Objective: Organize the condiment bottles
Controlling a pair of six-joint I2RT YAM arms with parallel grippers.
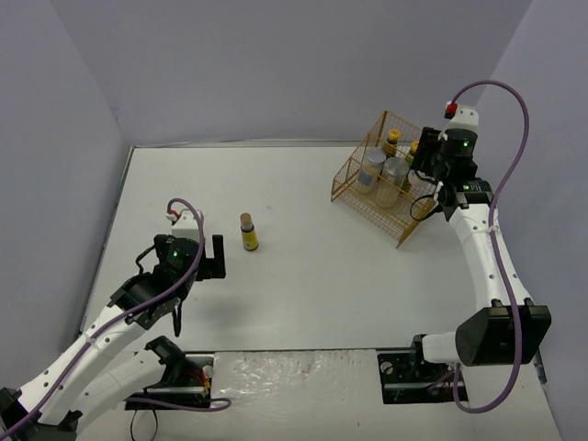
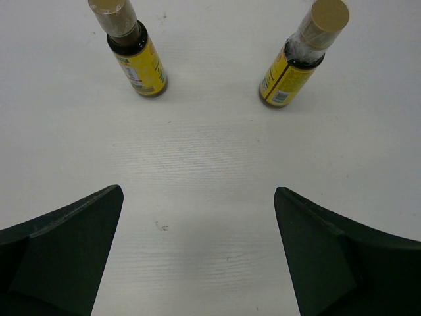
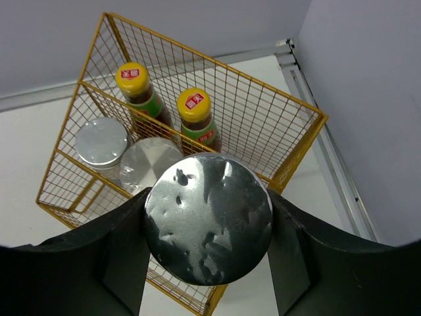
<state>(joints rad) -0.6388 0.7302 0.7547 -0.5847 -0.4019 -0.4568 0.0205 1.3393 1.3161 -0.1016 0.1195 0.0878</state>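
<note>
The right gripper [image 3: 208, 229] pinches a silver-lidded bottle [image 3: 205, 197] over the wire basket [image 3: 217, 66], upper right of the top view (probably to lower it beside four others). The left gripper [image 2: 197, 250], spread wide, faces a brown bottle [image 2: 137, 56] and its twin [image 2: 296, 66] on the tabletop [image 2: 210, 151].

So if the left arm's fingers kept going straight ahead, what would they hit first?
Probably nothing soon: the open left fingers aim at the table between the left-hand bottle and the right-hand bottle, both yellow-labelled. They would likely pass through that gap, though depth is hard to judge.
</note>
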